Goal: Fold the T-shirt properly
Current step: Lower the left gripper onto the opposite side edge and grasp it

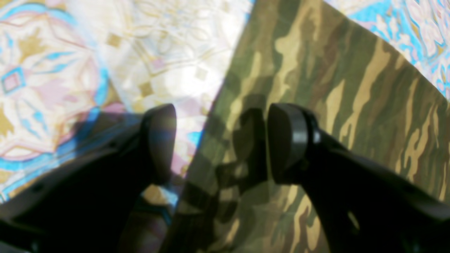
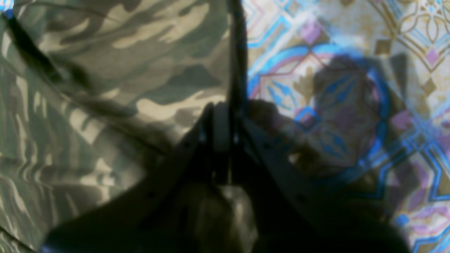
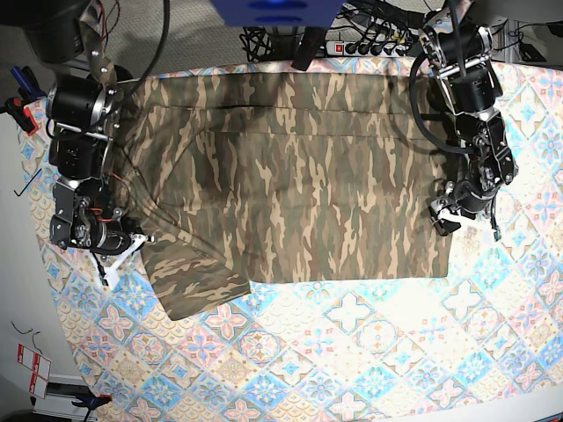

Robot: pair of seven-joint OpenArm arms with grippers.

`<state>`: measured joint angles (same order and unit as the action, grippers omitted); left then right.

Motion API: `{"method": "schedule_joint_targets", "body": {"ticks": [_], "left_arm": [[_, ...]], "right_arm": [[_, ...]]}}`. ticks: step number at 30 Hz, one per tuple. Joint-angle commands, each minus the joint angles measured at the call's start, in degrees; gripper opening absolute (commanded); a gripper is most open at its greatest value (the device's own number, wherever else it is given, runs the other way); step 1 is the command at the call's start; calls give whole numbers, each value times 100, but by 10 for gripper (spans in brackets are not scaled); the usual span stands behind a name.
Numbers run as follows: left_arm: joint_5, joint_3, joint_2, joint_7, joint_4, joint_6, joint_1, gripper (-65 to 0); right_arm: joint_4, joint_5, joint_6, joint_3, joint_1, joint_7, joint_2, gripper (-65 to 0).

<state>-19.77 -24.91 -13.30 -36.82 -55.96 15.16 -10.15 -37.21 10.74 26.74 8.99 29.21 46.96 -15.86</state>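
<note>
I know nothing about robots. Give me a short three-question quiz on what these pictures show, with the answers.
1. True or false: the left gripper stands open above an edge of the T-shirt.
2. What is the right gripper doing? A. hanging open over bare cloth; B. shut on a fold of the shirt; C. resting off the table.
3. Fill in: a sleeve sticks out at the shirt's corner in the base view's lower ____.

Key: 1 true. 2 B; a dark cloth edge runs up from its closed tips. 3 left, over the patterned tablecloth.
</note>
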Motion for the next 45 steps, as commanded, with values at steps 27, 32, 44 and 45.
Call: {"method": "schedule_joint_targets", "body": {"ticks": [27,32,44,45], "left_arm": [[-49,464,16,381,-219,1,519,-650],[-49,438,25,135,-878,-8,976,-650],[-49,139,33,126,-1880,-8,1899,-650],[-49,139,33,126,-1880,-8,1899,-650]], "right_arm": [[-116,64,29,2,160,-76,-80,-647],[-116,64,29,2,160,-76,-80,-647],[-116,64,29,-7,160,-67,-54,-647],[-116,64,29,-7,160,-67,-1,-647]]}}
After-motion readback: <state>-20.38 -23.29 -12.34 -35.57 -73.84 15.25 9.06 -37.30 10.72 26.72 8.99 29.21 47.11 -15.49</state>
